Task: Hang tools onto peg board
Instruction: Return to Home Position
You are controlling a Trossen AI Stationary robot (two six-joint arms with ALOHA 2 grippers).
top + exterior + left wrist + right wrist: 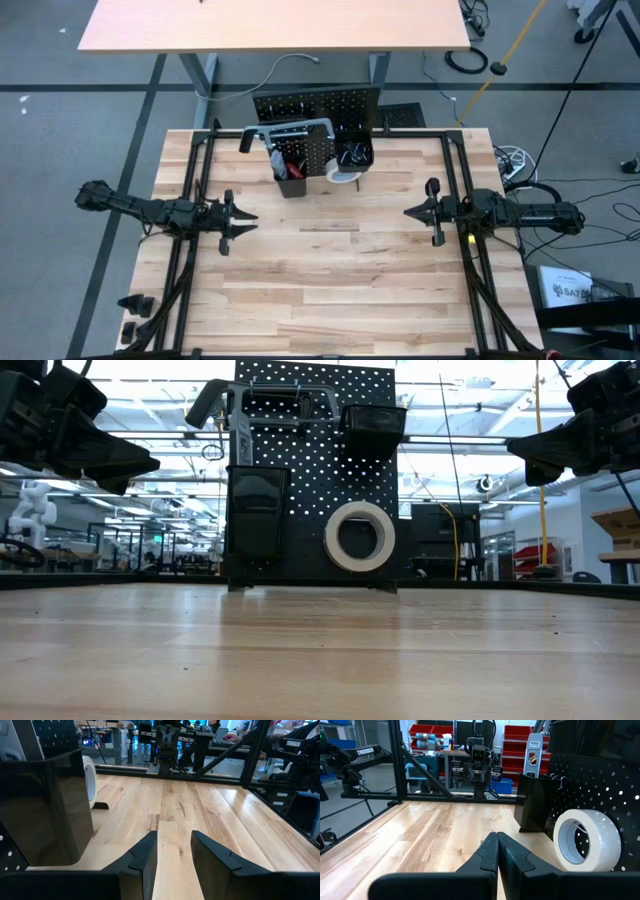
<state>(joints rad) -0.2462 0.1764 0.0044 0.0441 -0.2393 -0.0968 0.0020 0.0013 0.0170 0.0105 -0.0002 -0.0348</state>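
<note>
While the white tape roll hangs well away, left claw gapes — right claw is closed.

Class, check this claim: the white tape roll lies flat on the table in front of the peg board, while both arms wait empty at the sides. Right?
Not quite: the white tape roll hangs on the peg board, clear of the table, as the low view shows. The rest holds.

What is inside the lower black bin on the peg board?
Seen from above, red and dark tool handles stick out of the lower bin. Its opaque walls hide the rest, so the tools cannot be named.
</note>
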